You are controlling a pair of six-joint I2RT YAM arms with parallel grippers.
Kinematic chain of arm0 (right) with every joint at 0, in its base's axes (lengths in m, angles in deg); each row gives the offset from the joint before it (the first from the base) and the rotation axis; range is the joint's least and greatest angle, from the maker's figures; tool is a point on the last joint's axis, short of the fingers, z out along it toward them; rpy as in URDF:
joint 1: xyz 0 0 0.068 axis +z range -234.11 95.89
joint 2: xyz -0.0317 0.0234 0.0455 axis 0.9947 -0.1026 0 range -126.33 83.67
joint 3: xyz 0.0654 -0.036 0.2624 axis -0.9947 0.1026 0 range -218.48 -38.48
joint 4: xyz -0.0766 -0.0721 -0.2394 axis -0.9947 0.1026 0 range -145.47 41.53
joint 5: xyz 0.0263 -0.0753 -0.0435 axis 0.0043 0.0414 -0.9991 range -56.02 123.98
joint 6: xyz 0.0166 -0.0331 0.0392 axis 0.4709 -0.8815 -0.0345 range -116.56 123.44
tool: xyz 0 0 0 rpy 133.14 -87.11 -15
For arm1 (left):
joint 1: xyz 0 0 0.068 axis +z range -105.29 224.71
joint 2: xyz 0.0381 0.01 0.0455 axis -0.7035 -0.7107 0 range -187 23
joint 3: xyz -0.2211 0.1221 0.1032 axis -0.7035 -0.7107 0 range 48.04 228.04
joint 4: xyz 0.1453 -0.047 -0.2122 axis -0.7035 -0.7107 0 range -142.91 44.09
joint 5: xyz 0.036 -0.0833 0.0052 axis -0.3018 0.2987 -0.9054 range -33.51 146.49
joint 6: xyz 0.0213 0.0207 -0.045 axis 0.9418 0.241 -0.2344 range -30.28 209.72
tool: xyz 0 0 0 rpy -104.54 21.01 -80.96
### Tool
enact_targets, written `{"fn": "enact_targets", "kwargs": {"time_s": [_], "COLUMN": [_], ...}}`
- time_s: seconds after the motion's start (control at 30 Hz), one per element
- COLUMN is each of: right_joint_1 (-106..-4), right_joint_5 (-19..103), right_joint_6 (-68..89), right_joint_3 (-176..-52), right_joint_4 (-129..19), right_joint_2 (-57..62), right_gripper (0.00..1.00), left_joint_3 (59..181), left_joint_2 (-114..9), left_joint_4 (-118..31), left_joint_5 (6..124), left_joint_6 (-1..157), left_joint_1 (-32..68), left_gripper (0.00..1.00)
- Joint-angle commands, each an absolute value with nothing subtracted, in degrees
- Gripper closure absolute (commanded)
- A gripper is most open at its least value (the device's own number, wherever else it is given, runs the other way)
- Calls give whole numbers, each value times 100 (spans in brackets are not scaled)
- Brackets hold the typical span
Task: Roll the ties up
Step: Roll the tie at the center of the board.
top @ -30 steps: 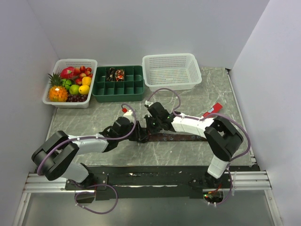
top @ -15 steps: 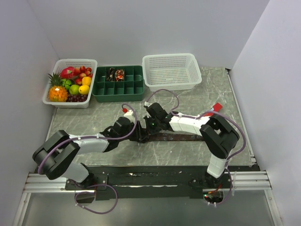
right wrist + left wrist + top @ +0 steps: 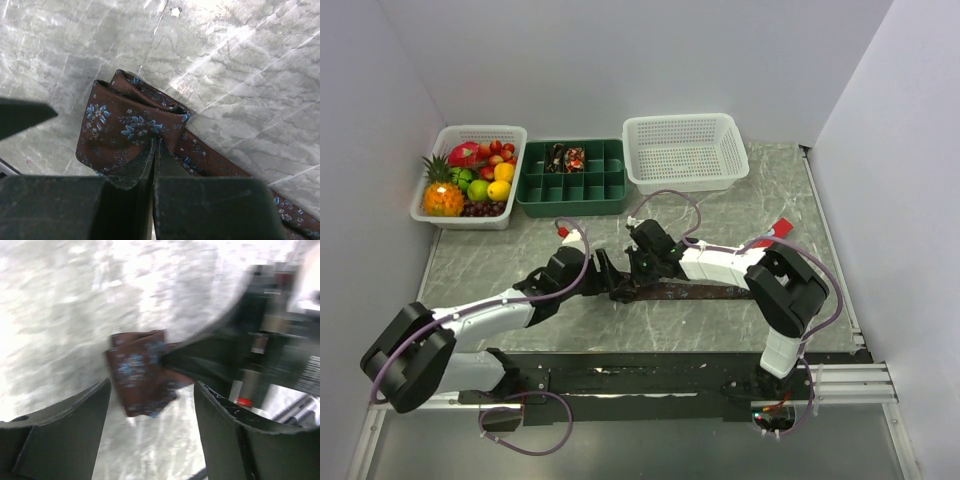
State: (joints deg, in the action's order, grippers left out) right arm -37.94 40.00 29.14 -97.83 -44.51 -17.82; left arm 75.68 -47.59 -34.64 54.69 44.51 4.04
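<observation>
A brown floral tie (image 3: 131, 124) lies across the middle of the desk (image 3: 510, 262), its left end folded into the start of a roll. The right gripper (image 3: 154, 146) is closed to a point at that fold, apparently pinning it, while the left gripper (image 3: 606, 272) hangs wide open just beside it, holding nothing. A green compartment tray (image 3: 572, 185), white basket (image 3: 685, 150) and fruit basket (image 3: 470, 178) stand well clear behind; only the grippers crowd each other.

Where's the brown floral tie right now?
From above, the brown floral tie lies centrally on the table, nearer than the green compartment tray, its folded left end at the tips of the shut right gripper, with the open left gripper just left.
</observation>
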Motion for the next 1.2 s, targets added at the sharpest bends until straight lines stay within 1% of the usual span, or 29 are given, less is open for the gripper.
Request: {"fn": "enact_targets", "kwargs": {"time_s": [0.0, 0.27, 0.3, 0.5, 0.6, 0.7, 0.73, 0.77, 0.8, 0.83, 0.97, 1.03, 1.17], "right_joint_1": [-3656, -3639, -3647, -3621, -3595, -3586, -3595, -3577, -3577, -3568, -3525, -3489, -3463], "right_joint_5": [3741, 3679, 3705, 3749, 3758, 3767, 3767, 3767, 3776, 3793, 3820, 3837, 3925], "right_joint_6": [2893, 2911, 2919, 2937, 2928, 2937, 2937, 2946, 2955, 2955, 2963, 2972, 2972], "right_joint_3": [-9605, -9561, -9552, -9517, -9508, -9508, -9508, -9499, -9499, -9508, -9578, -9613, -9789], "right_joint_4": [-4149, -4114, -4140, -4202, -4211, -4228, -4237, -4237, -4254, -4272, -4299, -4325, -4404], "right_joint_2": [-1864, -1811, -1811, -1837, -1846, -1846, -1846, -1846, -1846, -1846, -1872, -1907, -1978], "right_gripper": [100, 100, 100, 100, 100, 100, 100, 100, 100, 100, 100, 100, 100], "left_joint_3": [7239, 6720, 6659, 6211, 6087, 5973, 5903, 5876, 5867, 5919, 6165, 6384, 6877], "left_joint_2": [-5091, -5907, -6013, -6980, -7350, -7544, -7553, -7509, -7456, -7395, -6799, -6561, -6060], "left_joint_4": [-3213, -1869, -1388, 249, 909, 1454, 1551, 1648, 1606, 1518, 544, -177, -1556], "left_joint_5": [5859, 6334, 6387, 6713, 6695, 6634, 6616, 6590, 6537, 6520, 6379, 6256, 5853], "left_joint_6": [4060, 3549, 3436, 2917, 2715, 2574, 2556, 2538, 2564, 2599, 2907, 3144, 3653], "left_joint_1": [603, 718, 726, 762, 770, 770, 762, 762, 762, 770, 770, 762, 665], "left_gripper": [29, 33, 33, 40, 45, 56, 63, 66, 70, 76, 84, 88, 93]}}
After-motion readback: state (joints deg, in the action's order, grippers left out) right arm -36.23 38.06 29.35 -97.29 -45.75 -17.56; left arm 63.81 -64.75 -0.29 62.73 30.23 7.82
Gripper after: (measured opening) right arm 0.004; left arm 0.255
